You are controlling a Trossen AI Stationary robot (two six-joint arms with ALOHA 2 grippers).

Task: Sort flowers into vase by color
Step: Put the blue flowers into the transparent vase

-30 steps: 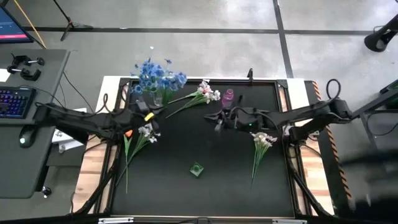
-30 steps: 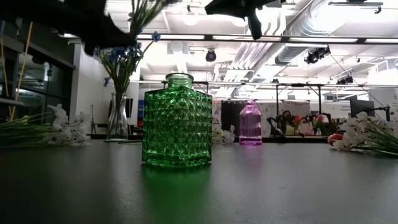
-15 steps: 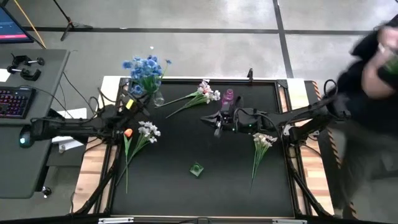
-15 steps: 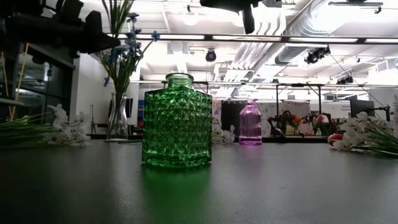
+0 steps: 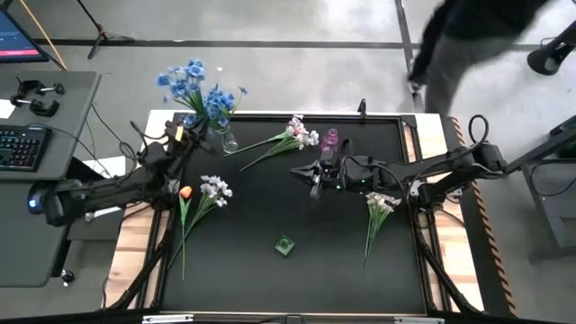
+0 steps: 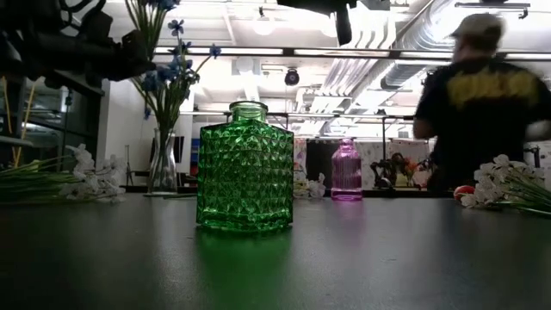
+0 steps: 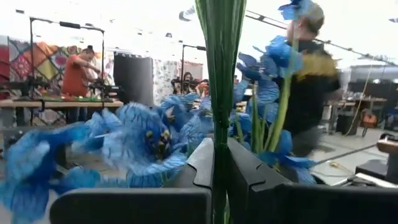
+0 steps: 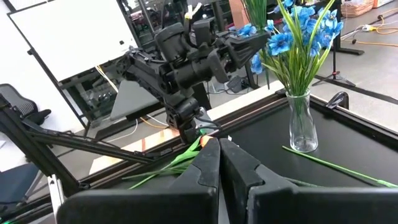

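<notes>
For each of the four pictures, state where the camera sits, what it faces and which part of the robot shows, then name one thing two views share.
High view: overhead, looking down on the table and both arms.
Low view: at tabletop height, facing the green vase; arms overhead.
Left wrist view: the left gripper, shut on a blue flower stem.
Right wrist view: the right gripper, shut, empty, facing the left arm.
Shared: the clear vase of blue flowers.

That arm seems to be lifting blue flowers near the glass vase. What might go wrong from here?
The left gripper, its fingers shut on the blue flower stems, sits right beside the narrow clear glass vase, so a sideways pull might tip it. The thin stems might also slip from that grip. The right gripper hangs shut near the small pink glass bottle, which it might knock.
</notes>
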